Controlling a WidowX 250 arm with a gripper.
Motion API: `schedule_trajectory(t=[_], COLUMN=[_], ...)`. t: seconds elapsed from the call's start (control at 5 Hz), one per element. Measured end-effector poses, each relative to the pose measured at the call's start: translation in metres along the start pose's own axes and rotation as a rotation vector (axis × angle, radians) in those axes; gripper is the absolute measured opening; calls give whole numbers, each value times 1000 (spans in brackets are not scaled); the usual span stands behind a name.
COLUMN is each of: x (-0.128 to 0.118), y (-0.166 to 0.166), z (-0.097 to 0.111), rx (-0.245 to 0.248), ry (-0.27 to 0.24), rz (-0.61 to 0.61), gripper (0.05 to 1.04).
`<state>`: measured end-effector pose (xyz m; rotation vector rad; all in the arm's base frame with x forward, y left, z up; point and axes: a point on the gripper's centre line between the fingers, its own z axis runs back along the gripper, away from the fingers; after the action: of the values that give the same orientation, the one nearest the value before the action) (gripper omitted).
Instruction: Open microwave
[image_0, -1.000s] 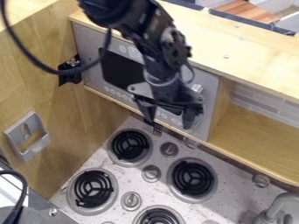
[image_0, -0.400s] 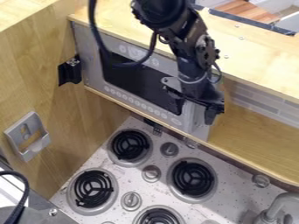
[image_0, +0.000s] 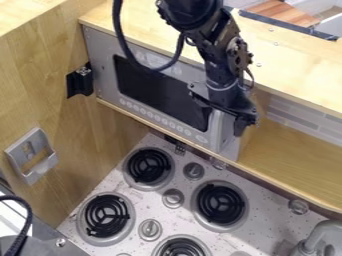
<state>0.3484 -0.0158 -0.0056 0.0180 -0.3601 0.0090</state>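
Note:
The black gripper (image_0: 222, 120) hangs at the right end of the grey microwave (image_0: 107, 65), its fingers apart and nothing visibly clamped between them. One finger is over the right end of the dark door window (image_0: 157, 92), and the other is farther right, near the cabinet divider. A pale upright handle (image_0: 214, 131) runs along the door's right side, between the fingers as seen from here; contact cannot be made out. The door looks shut, and the gripper hides part of its upper right area.
Below the microwave is a stove top with coil burners (image_0: 219, 204) and knobs (image_0: 173, 198). An open shelf (image_0: 294, 155) adjoins on the right, under the wooden cabinet top (image_0: 294, 75). A metal holder (image_0: 32, 155) is on the left wall, and a faucet (image_0: 320, 235) stands at lower right.
The gripper has moved right from in front of the window to the microwave's right end, with its fingers now closer together. More of the window shows. The door looks the same.

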Motion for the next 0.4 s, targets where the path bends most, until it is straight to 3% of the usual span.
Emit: schedule_trajectory(t=[0.2, 0.4], x=[0, 2], y=[11, 13], z=[-4, -9], rx=[15, 17], ry=[11, 17], rz=[9, -8], gripper=[948, 663])
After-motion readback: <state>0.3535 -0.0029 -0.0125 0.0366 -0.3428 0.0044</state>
